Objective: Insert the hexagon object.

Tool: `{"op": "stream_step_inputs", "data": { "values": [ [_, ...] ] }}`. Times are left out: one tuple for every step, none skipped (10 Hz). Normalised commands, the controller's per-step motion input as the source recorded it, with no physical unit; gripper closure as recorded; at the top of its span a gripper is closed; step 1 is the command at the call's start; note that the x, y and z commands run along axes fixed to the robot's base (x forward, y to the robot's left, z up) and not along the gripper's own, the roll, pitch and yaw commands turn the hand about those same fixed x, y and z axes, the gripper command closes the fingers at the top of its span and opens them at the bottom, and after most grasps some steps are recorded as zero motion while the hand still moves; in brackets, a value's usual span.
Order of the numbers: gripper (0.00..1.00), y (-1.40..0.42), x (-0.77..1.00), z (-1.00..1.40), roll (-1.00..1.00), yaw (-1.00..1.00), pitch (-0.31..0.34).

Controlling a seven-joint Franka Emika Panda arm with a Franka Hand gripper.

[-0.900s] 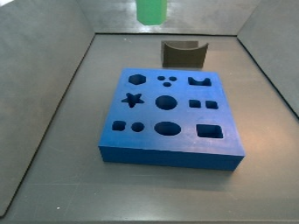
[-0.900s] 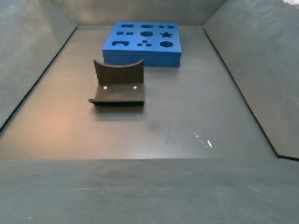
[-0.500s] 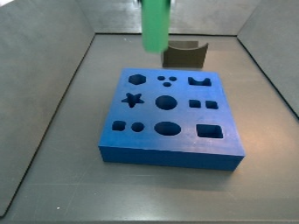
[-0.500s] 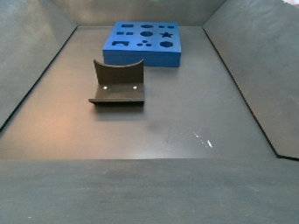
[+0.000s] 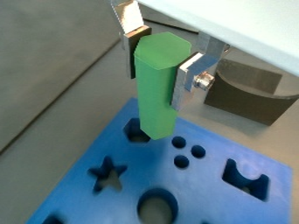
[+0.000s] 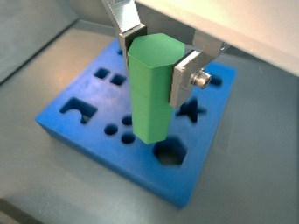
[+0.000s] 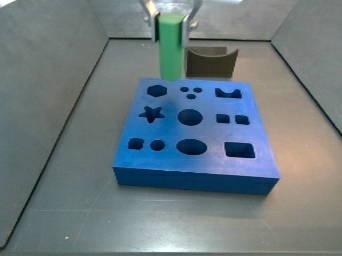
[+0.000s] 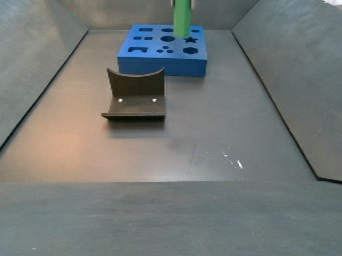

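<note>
My gripper [image 5: 160, 57] is shut on the top of the hexagon object [image 5: 158, 87], a long bright green peg that hangs upright from the silver fingers [image 6: 181, 80]. The peg's lower end hovers over the far left part of the blue block [image 7: 201, 172], above a hole near that corner [image 5: 136, 133]. I cannot tell if the tip touches the block. In both side views the peg [image 7: 170, 48] [image 8: 181, 18] stands over the block [image 8: 144, 67], with the gripper [image 7: 174, 10] at the frame's top edge.
The dark grey curved piece [image 7: 211, 62] sits just behind the block; it also shows in a side view [image 8: 134, 95] and a wrist view [image 5: 251, 87]. Grey walls ring the floor. The block's top has several shaped holes, among them a star [image 7: 152, 113].
The gripper has come down with the green peg. The peg now reaches almost to the block's top, and it has entered the side view where it did not show before.
</note>
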Motion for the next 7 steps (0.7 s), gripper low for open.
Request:
{"op": "stream_step_inputs", "data": {
  "values": [
    [1.0,0.0,-0.06,-0.57,-0.06,-0.96,-0.171],
    [1.0,0.2,-0.43,-0.33,0.0,-0.71,-0.063],
    [1.0,0.1,-0.11,-0.02,-0.07,-0.22,0.0],
    [1.0,0.25,-0.31,0.0,-0.03,-0.35,0.0],
    [1.0,0.23,-0.37,-0.01,-0.04,-0.39,-0.006],
    [1.0,0.12,-0.4,-0.07,-0.09,-0.3,-0.034],
    [1.0,0.0,-0.22,-0.08,-0.15,-0.25,-0.037]
  ]
}}
